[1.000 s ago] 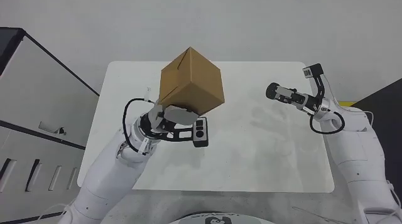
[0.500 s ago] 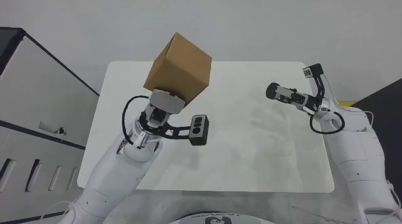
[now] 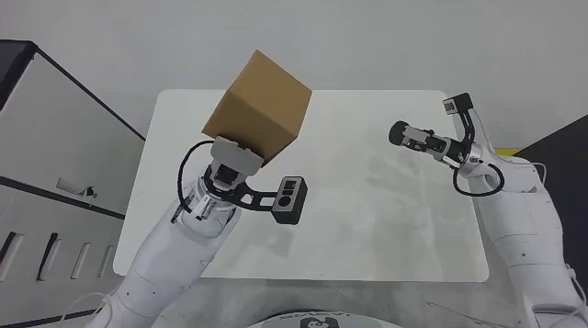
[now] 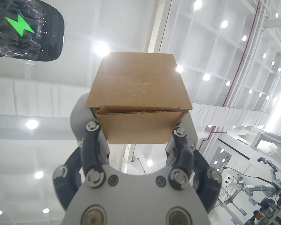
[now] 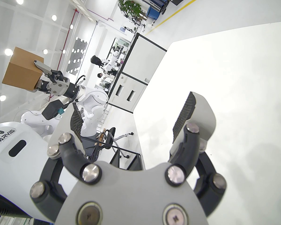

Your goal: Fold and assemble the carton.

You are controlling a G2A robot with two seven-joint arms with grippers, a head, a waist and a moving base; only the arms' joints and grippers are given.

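Over the far left part of the white rounded-corner table point(image 3: 367, 236), on the side nearest the grey dark-framed cabinet point(image 3: 46, 117), the closed brown cardboard carton point(image 3: 260, 103) has swung away from the table's middle and turned. The flap seam that faced up a second ago is now turned away from the top view. The carton hangs tilted, off the table, and overlaps the far edge in the top view. The left tool point(image 4: 135, 118) stays clamped on its lower end, wrist rolled. The right tool point(image 5: 133, 111) has not moved; it is spread wide with nothing in it above the table's right part. The carton looks fully formed, so setting it down is probably next. The table between the arms gives room for that; the far and left edges are close.
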